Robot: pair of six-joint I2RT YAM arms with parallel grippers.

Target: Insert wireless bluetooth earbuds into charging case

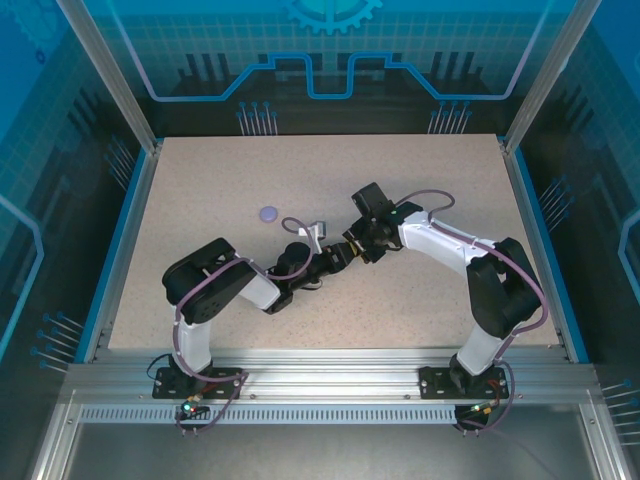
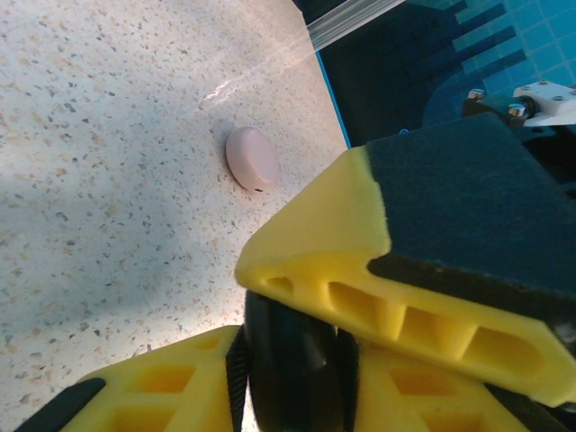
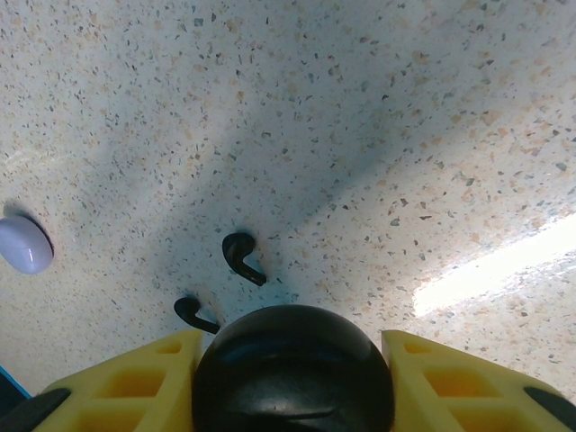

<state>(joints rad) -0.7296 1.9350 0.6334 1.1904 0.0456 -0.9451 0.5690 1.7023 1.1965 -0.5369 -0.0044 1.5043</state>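
Meeting over the middle of the speckled pale tabletop (image 1: pixel 420 200), the left gripper (image 1: pixel 335 258) and the right gripper (image 1: pixel 360 245) converge nose to nose in the top view.

Right wrist view: the right gripper (image 3: pixel 290 346) is clenched on a black round charging case (image 3: pixel 292 378). The case's glossy dome fills the gap between the two yellow fingers (image 3: pixel 135 378). Two black stemmed earbuds (image 3: pixel 241 256) lie loose on the tabletop just beyond the case. They are near each other but apart, and neither is inside a case. One lies further from the camera; the other (image 3: pixel 193 313) lies almost at the tip of the finger on the view's left. A lilac rounded case (image 3: pixel 22 245) sits closed at the view's left edge, well apart from the earbuds. From above, the same case (image 1: pixel 268 213) lies to the left of the grippers.

Left wrist view: the left gripper (image 2: pixel 292 360) grasps a black rounded body (image 2: pixel 288 378), apparently that same charging case seen edge-on. Its own yellow fingers (image 2: pixel 162 387) touch the body on both sides. A large yellow finger with a dark pad (image 2: pixel 360 270) crosses the foreground. A pale pink oval case (image 2: pixel 250 158) rests closed on the tabletop beyond, near the table's blue-trimmed edge.
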